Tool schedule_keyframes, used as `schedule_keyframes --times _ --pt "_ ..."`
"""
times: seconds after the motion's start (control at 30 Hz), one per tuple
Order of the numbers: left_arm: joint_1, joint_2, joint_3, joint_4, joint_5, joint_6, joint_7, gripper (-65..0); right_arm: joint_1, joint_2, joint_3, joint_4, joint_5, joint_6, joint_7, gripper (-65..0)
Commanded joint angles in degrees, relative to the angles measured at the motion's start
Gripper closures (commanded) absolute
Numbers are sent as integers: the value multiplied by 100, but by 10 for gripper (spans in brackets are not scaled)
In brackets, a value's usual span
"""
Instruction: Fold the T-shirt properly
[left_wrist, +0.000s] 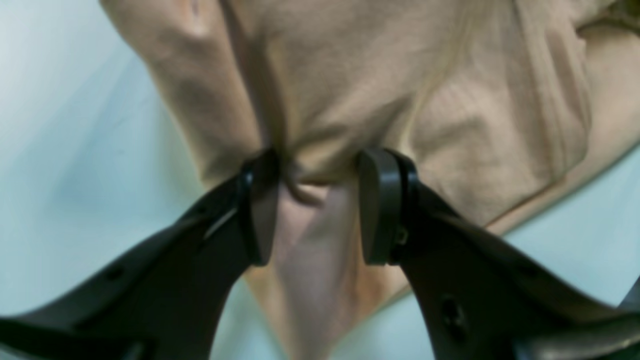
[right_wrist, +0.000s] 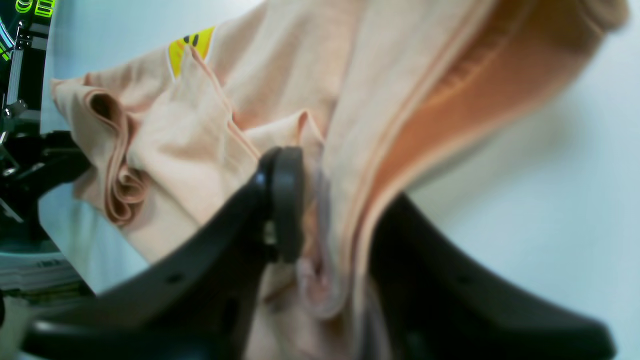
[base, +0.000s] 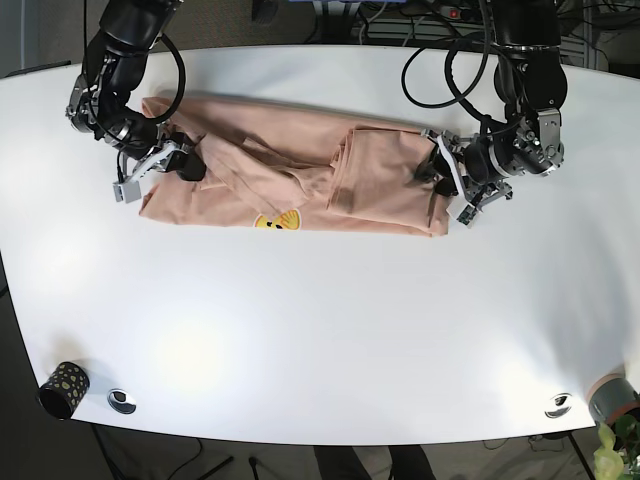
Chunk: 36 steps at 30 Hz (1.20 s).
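Note:
A peach T-shirt (base: 300, 170) with a yellow print (base: 278, 220) lies bunched across the far half of the white table (base: 330, 330). My left gripper (base: 437, 172) is at the shirt's right end. In the left wrist view the left gripper (left_wrist: 320, 172) is shut on gathered cloth of the T-shirt (left_wrist: 350, 90), with folds running into the pinch. My right gripper (base: 188, 165) is at the shirt's left end. In the right wrist view the right gripper (right_wrist: 335, 205) is shut on a hemmed edge of the T-shirt (right_wrist: 280, 75); one finger is partly hidden by cloth.
A black dotted cup (base: 62, 388) and a small metal disc (base: 122, 400) stand at the table's front left corner. Another disc (base: 558, 404) and a can (base: 612, 398) are at the front right. Cables (base: 400, 15) hang behind the far edge.

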<state>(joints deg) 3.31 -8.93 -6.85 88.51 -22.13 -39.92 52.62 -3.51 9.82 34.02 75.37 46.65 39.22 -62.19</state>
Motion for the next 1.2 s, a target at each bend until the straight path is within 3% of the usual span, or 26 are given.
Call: schedule_keyframes --times 0.0,0.1,0.23,0.33,0.6,0.8,1.03,1.17 --pt "-45 1 30 -91 46 -8 17 -237 30 112 31 300 25 47 35 -13" --pt "-54 88 30 -293 46 -8 17 -237 -76 112 40 766 25 29 17 0" --pt "-54 238 30 -451 72 -8 17 -237 -199 165 40 1496 69 -331 0 0" --pt "-54 308 30 -486 46 -8 17 -237 -304 200 40 1979 69 -454 -62 0" --pt "-186 1029 162 -767 90 -8 17 -237 -392 235 -22 3016 77 -419 -247 0" --pt "-450 1363 461 -1400 81 -8 17 -237 -383 218 -611 3395 113 -410 -282 0" --pt "-582 1565 523 -1594 81 -8 17 -237 -374 -178 -998 3351 385 -384 -273 0" --pt "-608 1565 751 -1655 55 -8 17 -237 -243 -468 -1147 3157 385 -173 -273 0"
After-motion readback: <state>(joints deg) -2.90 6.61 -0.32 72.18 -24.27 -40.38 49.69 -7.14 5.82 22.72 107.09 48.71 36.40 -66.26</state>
